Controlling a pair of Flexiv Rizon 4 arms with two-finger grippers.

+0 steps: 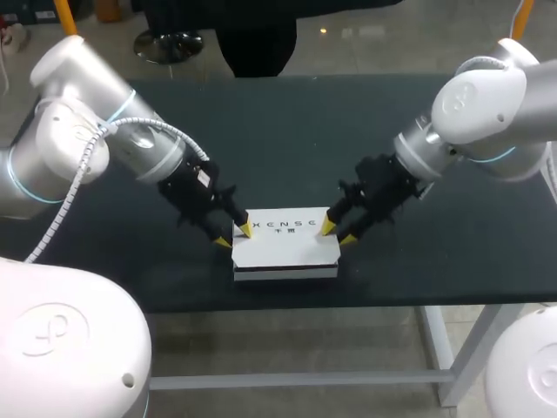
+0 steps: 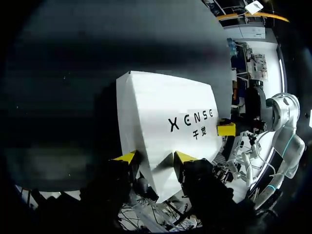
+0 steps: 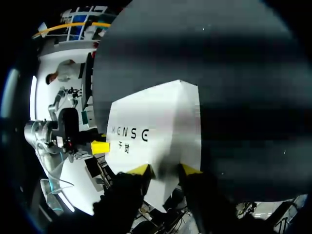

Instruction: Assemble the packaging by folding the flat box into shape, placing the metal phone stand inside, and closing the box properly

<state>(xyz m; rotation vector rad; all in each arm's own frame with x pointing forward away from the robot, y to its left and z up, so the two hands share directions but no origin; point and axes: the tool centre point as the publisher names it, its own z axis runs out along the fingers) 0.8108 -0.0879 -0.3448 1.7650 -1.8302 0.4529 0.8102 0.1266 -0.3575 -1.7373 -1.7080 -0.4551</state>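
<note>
A nearly closed white box (image 1: 285,244) with dark print on its lid lies on the black table (image 1: 287,131) near the front edge. My left gripper (image 1: 235,236) is at the box's left end: one yellow tip rests on the lid, the other sits just off the end. My right gripper (image 1: 338,232) mirrors this at the right end. In the left wrist view the box (image 2: 165,112) has its near corner between the gripper's (image 2: 155,157) parted fingers. The right wrist view shows the same for the box (image 3: 156,122) and that gripper (image 3: 165,169). No phone stand is in sight.
The table's front edge runs just below the box. Bare black tabletop stretches behind the box and to both sides. Both arms slant down over the table from its left and right ends.
</note>
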